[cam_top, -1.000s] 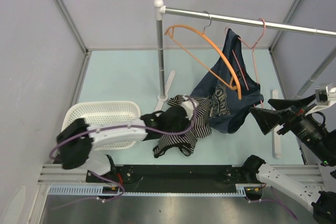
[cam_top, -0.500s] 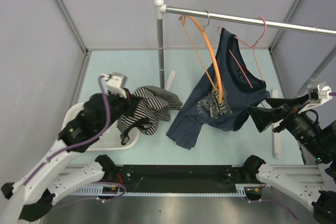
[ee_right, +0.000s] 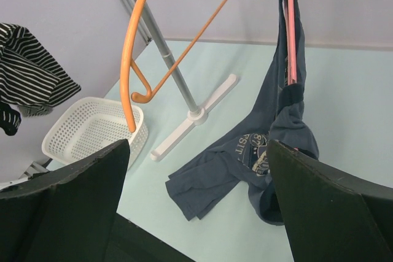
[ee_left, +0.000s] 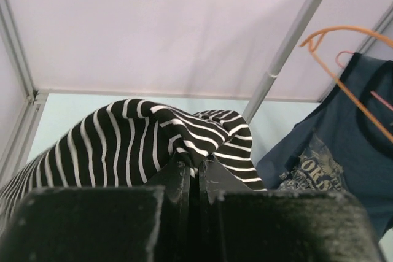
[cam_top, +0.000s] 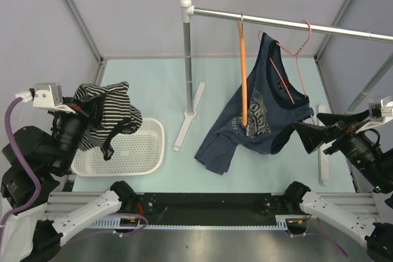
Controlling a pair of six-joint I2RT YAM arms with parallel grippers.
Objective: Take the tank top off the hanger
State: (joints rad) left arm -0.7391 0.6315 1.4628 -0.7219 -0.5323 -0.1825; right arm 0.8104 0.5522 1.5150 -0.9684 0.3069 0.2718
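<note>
The striped tank top [cam_top: 105,113] is off the hanger and hangs bunched from my left gripper [cam_top: 85,116], high over the left part of the white basket. In the left wrist view the gripper [ee_left: 197,169] is shut on a fold of the tank top [ee_left: 123,145]. The orange hanger [cam_top: 243,72] hangs bare and edge-on from the rail by its silver hook. It also shows in the right wrist view [ee_right: 131,47], as does the tank top [ee_right: 27,72]. My right gripper [cam_top: 311,129] is open and empty at the right, beside the navy T-shirt; its wrist view [ee_right: 196,213] shows the jaws wide apart.
A white basket [cam_top: 150,151] sits on the floor at the left. The clothes rail [cam_top: 295,26] stands on a pole [cam_top: 188,59] with a white foot [cam_top: 186,126]. A navy T-shirt [cam_top: 264,124] hangs on a pink hanger [cam_top: 288,81], its hem trailing on the floor.
My left arm has carried the tank top left and up, from the floor by the T-shirt to above the basket. The orange hanger has swung back to hang straight.
</note>
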